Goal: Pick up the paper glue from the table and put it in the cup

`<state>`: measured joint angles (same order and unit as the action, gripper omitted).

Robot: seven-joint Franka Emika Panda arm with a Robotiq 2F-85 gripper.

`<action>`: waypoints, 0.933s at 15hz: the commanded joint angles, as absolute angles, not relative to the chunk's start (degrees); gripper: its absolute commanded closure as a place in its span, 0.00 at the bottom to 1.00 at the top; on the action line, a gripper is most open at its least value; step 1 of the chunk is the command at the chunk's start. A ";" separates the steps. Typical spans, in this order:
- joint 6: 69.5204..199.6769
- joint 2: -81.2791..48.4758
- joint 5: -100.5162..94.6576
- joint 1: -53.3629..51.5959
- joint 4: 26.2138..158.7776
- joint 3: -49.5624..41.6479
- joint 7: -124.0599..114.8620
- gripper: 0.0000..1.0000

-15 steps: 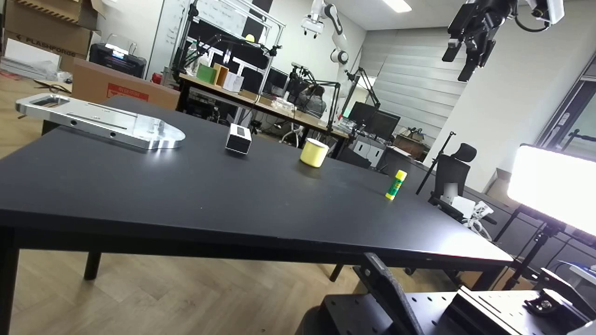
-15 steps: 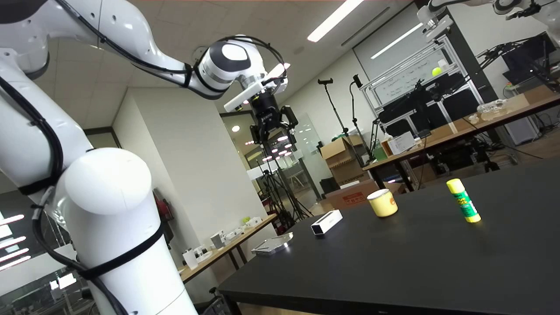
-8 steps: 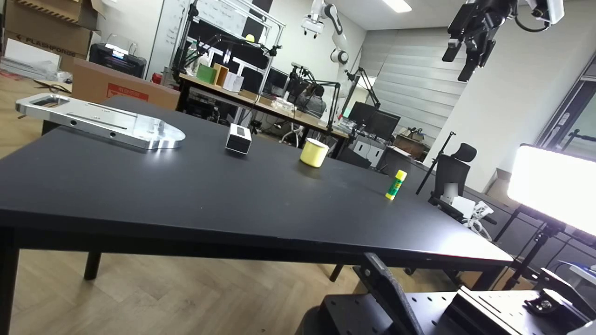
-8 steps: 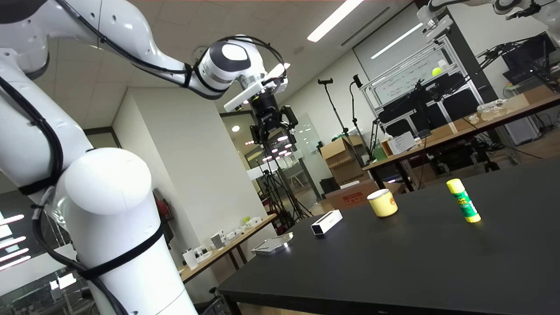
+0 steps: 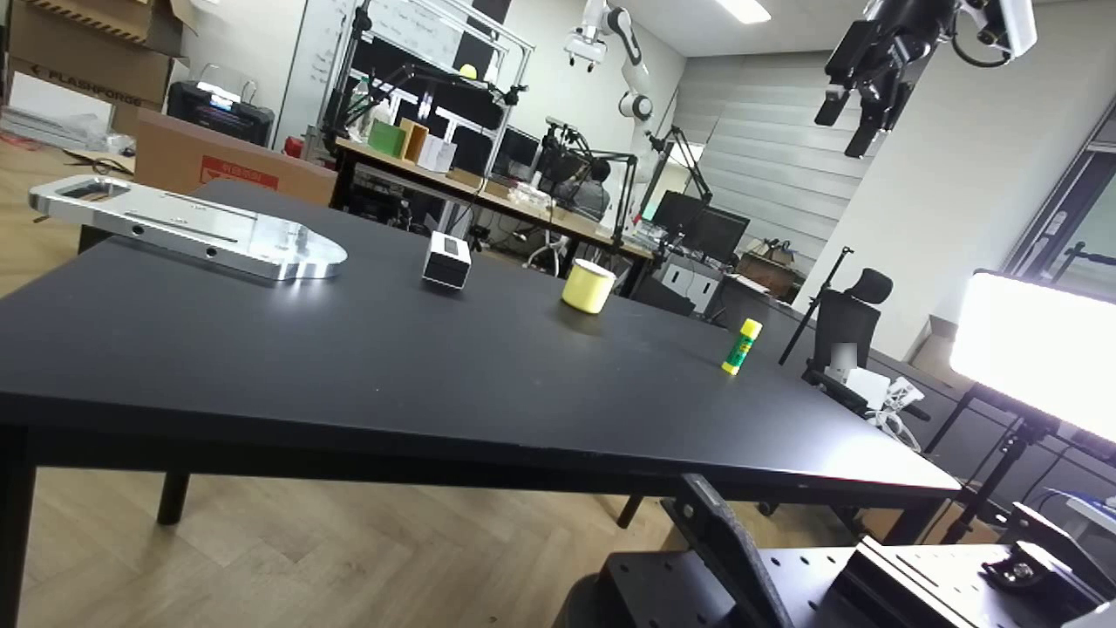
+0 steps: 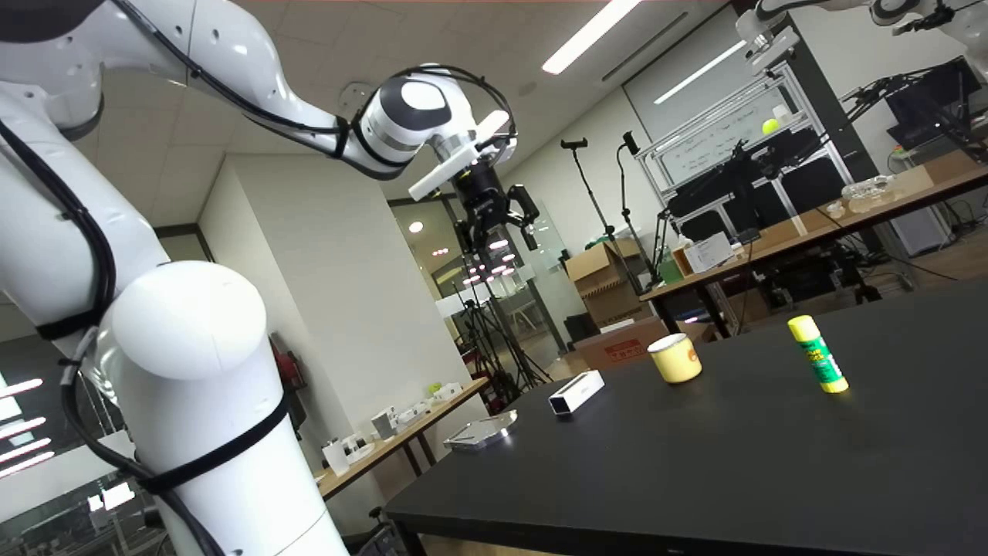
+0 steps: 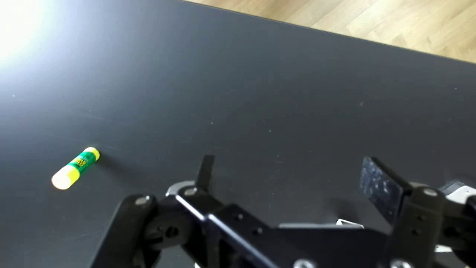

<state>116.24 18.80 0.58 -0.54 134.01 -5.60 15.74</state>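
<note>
1. Gripper: the black 2-fingered mechanical gripper (image 7: 292,178) stands with its fingers (image 7: 381,188) well apart and nothing held between them. In both exterior views it hangs high above the flat black table (image 6: 695,479).

2. Task item: the slim yellow-and-green cylindrical glue stick (image 6: 818,354) stands upright on the table, touching no other object. In the wrist view it appears towards the left edge, outside the span of the fingers.

3. Receptacle: the short, round, pale yellow cup (image 5: 588,286) with a whitish rim stands upright between the glue stick and the black-and-white box-shaped object (image 5: 446,260), apart from both. Its interior cannot be seen.

4. Step in hand: judged to be the approach, ahead of any grasp. Pick and placement are both outstanding.

5. Next move: judged to call for sideways travel to the glue stick, then descent with 1 finger to each side of its body before closing. Centring matters; so narrow an upright item would likely topple if bumped.

6. Follow-on: once gripped, a lift sufficient to pass the cup's rim would be required.
</note>
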 commanded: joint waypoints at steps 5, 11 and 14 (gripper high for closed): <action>125.44 1.48 -5.50 4.47 121.05 -7.96 17.89 0.00; 127.28 -15.04 -3.21 10.19 104.77 -10.45 17.87 0.00; 125.70 -23.79 -1.38 12.95 95.99 -10.06 17.21 0.00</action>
